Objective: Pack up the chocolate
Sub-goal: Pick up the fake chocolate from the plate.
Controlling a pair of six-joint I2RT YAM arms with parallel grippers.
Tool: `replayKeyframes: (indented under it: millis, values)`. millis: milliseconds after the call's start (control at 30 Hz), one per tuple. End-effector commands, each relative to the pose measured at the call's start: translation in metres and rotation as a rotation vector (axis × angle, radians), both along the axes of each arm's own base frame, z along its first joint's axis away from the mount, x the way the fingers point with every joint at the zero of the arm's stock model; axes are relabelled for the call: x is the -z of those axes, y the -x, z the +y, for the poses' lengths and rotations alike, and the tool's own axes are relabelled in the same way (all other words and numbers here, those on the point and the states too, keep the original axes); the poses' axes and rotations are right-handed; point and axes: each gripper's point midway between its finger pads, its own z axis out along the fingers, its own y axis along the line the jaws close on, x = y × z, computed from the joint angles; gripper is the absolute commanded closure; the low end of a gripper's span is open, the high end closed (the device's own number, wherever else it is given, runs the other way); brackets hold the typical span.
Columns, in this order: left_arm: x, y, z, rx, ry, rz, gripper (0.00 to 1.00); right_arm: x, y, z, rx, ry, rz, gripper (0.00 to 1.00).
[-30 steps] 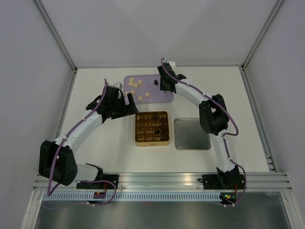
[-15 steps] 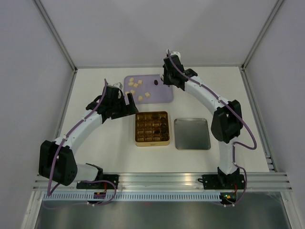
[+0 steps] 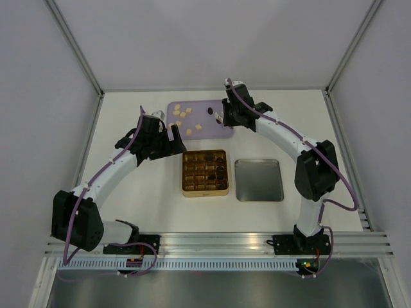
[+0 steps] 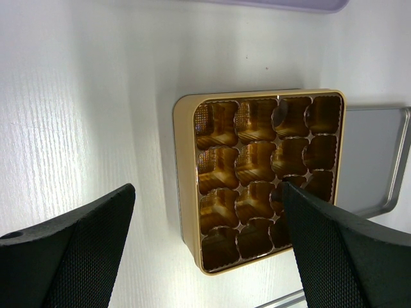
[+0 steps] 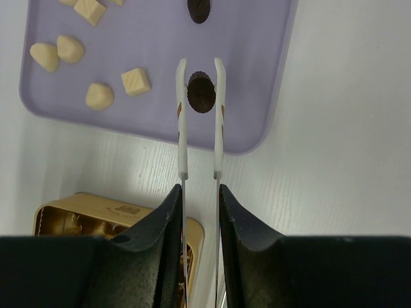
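Observation:
My right gripper (image 5: 200, 192) is shut on metal tweezers (image 5: 182, 128), whose tips pinch a dark brown round chocolate (image 5: 201, 92) over the near right part of the purple tray (image 5: 257, 77). A second dark piece (image 5: 199, 9) lies further back on the tray, and several cream pieces (image 5: 136, 81) lie to its left. In the top view the right gripper (image 3: 226, 119) hangs at the tray's right edge. The gold gridded tin (image 3: 185, 173) holds a few dark pieces in its right cells. My left gripper (image 4: 209, 189) stands open above the tin's (image 4: 186, 160) left side, with nothing between its fingers.
A flat metal lid (image 3: 259, 180) lies right of the tin. The purple tray (image 3: 212, 128) sits just behind the tin. White walls and aluminium posts close in the table on three sides.
The right arm's elbow has swung out to the right, and its gripper with the tweezers went back and then came forward over the tray. The left arm has not moved.

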Motion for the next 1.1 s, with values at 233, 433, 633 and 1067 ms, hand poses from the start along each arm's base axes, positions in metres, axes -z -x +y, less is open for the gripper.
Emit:
replayKeyframes:
  millis: [233,433,633,1067]
  values:
    - [-0.017,-0.007,0.004,-0.010,-0.004,-0.060,0.00,-0.010,-0.069,0.025,-0.007,-0.022,-0.215,0.99]
    - [-0.017,-0.008,0.005,-0.014,-0.011,-0.061,0.00,0.019,-0.069,0.020,0.014,-0.001,-0.215,0.98]
    - [-0.014,-0.009,0.005,-0.017,-0.013,-0.053,0.00,0.039,-0.047,0.011,0.005,-0.001,-0.190,0.96]
    - [-0.013,-0.009,0.003,-0.010,-0.009,-0.045,0.00,0.048,0.009,-0.008,0.021,-0.023,-0.127,0.86]
